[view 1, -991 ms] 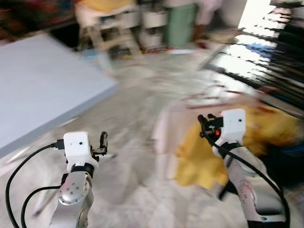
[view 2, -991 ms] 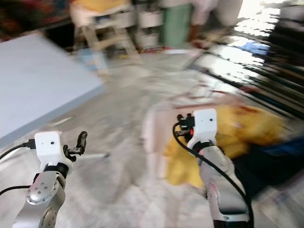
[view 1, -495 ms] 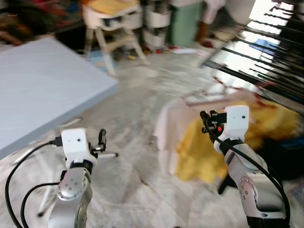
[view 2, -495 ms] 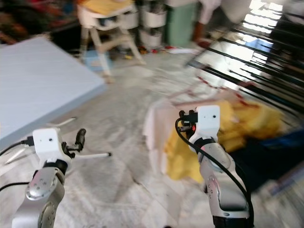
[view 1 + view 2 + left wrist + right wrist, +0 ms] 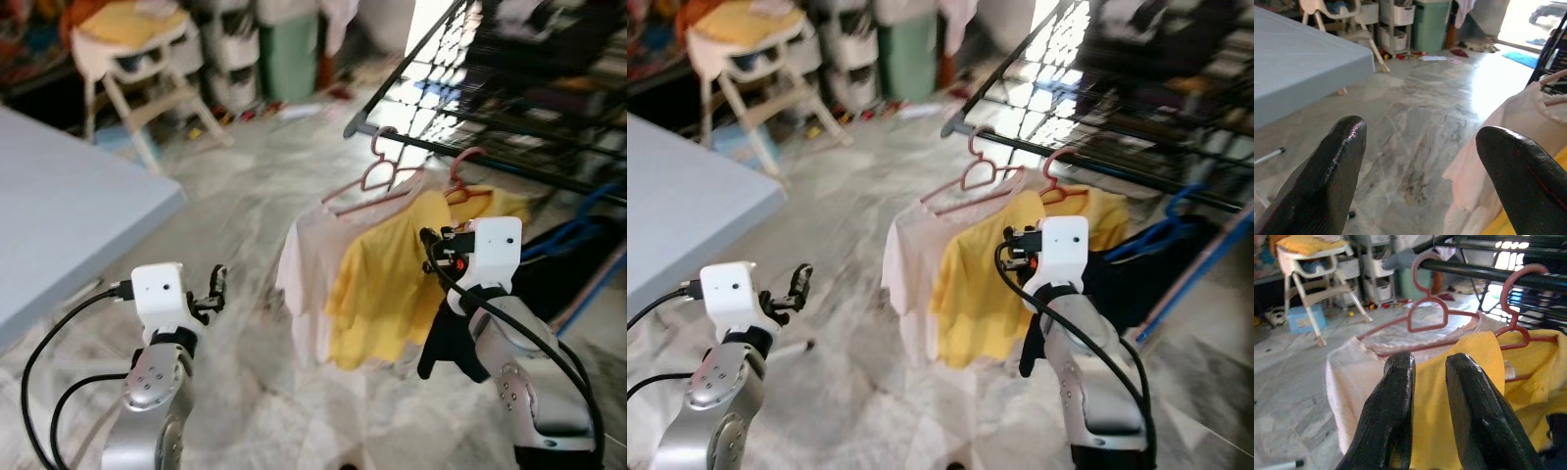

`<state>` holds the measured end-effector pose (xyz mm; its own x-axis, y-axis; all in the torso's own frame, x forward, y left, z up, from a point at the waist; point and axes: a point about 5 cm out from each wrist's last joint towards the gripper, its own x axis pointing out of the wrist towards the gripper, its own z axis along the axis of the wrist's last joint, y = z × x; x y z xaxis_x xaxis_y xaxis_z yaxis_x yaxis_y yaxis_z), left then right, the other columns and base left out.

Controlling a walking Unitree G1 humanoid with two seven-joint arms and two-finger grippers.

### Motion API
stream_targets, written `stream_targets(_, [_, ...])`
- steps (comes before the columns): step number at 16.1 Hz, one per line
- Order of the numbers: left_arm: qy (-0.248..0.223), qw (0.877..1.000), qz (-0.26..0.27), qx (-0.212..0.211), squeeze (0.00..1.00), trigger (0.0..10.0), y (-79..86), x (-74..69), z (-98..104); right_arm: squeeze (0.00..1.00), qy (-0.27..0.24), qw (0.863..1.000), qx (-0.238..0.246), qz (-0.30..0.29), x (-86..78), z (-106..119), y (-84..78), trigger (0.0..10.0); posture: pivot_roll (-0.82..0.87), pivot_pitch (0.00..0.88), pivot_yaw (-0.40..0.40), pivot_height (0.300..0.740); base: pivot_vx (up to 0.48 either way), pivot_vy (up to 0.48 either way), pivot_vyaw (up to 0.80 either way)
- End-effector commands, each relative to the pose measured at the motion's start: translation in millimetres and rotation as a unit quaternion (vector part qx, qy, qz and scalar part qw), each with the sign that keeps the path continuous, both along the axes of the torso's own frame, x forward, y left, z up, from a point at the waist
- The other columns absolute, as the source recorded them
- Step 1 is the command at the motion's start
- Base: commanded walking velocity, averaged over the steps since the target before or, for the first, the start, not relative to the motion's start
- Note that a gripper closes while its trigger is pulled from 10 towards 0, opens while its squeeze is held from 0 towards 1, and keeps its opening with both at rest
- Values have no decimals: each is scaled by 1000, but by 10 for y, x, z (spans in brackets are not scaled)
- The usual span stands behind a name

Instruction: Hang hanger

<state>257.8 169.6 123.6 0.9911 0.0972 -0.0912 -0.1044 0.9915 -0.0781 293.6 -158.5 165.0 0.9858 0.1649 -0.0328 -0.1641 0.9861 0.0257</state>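
On a black metal drying rack (image 5: 509, 108), two pink plastic hangers hang by their hooks: one (image 5: 377, 181) carries a pale pink shirt (image 5: 304, 264), the other (image 5: 468, 181) a yellow shirt (image 5: 382, 284) just beside it. Near the yellow shirt, the right end effector (image 5: 1427, 382) hovers with its black fingers (image 5: 1396, 396) a narrow gap apart, holding nothing. Well apart over the grey marble floor (image 5: 245, 196), the left end effector (image 5: 1420, 166) stands wide open and empty. Farther back stand a white high chair (image 5: 127, 59) and a pale blue counter (image 5: 59, 225).

no readable text, label, brand, number or sign shows on anything in these views.
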Motion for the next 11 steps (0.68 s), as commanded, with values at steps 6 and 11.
stream_targets(6, [12,1000,-6,-1,0,10000,1,1,-34,0,2,1000,2,-1,0,-13,24,10000,-36,87,28,740,0,337,-775])
stream_targets(11, [15,999,-30,4,0,10000,-48,22,-33,0,-8,999,-8,-40,22,4,-65,10000,-39,89,34,740,0,0,0])
